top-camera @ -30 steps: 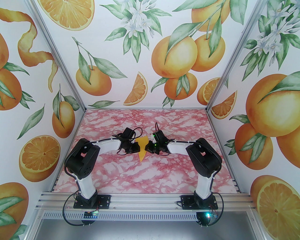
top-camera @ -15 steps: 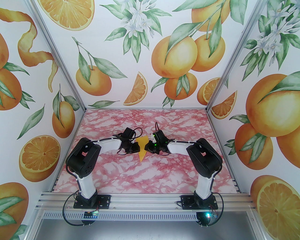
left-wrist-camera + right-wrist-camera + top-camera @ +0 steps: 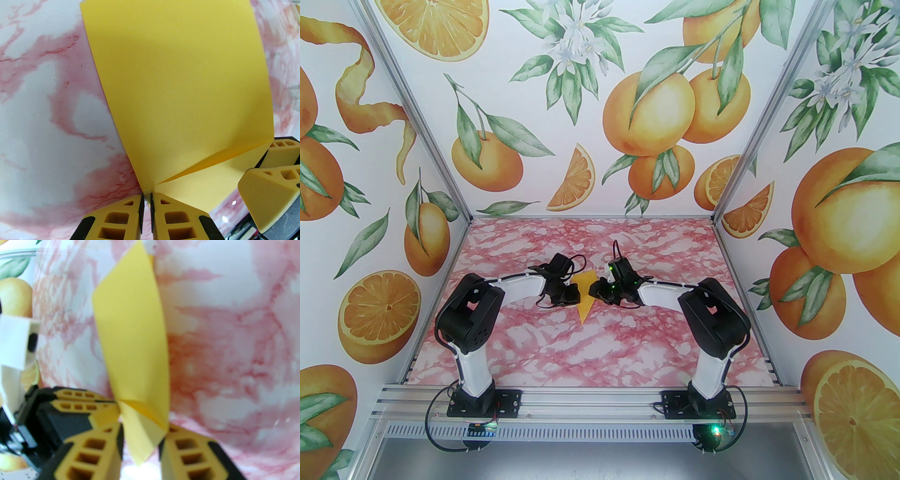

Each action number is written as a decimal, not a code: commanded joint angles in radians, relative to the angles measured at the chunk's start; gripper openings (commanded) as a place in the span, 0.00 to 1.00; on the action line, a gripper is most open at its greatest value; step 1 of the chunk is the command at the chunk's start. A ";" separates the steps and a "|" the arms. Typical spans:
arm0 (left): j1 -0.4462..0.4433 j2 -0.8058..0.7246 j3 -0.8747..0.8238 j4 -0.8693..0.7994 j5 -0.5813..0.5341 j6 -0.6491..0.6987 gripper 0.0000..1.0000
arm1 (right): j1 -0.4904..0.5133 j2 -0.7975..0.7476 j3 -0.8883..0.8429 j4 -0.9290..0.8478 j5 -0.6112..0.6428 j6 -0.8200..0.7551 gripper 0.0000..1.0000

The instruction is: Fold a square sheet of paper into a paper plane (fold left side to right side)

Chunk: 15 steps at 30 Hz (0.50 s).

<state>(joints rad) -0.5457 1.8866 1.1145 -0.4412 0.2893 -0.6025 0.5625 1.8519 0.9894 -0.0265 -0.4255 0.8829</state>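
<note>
1. Left gripper (image 3: 146, 195): the fingers are drawn together and clamped on one corner of the sheet of paper (image 3: 178, 82). Only a thin slit remains between the pads, and the paper corner sits in it.
2. Forward of the left fingertips, the sheet spreads out wide and smooth, curving above the pink marbled table (image 3: 46, 117). A crease runs from the clamped corner out to the right of the fingertips, toward the fingers (image 3: 271, 187) of the opposing gripper.
3. Right gripper (image 3: 143, 432): the jaws stand apart. A folded flap of the sheet hangs in the gap between the two fingers.
4. In the right wrist view, the fold line meets the tip of the right-hand finger. The other finger stands just beside the flap. The view is blurred, so contact on that side cannot be determined.
5. Ahead of the right fingertips, the sheet extends as a narrow, slightly twisted band. The clamped left fingertips lie just to the left of the right gripper's own, at the base of that band.
6. In the top view, the two grippers face each other tip to tip with the sheet between them.
7. Also in the top view, a pointed end of the sheet projects from between the fingertips toward the arm bases. A second corner projects beyond them on the far side. Whether the pointed end rests on the table cannot be determined.
</note>
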 commanded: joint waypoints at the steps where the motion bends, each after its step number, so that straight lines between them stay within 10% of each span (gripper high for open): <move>1: -0.023 0.068 0.028 -0.021 -0.059 0.009 0.15 | -0.029 -0.051 -0.024 -0.015 0.023 -0.024 0.36; 15: -0.031 0.078 0.042 -0.029 -0.059 0.019 0.15 | -0.046 -0.034 -0.007 -0.013 0.005 -0.033 0.25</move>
<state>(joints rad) -0.5594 1.9026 1.1519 -0.4892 0.2592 -0.5957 0.5213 1.8301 0.9752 -0.0349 -0.4187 0.8581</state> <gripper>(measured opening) 0.150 0.243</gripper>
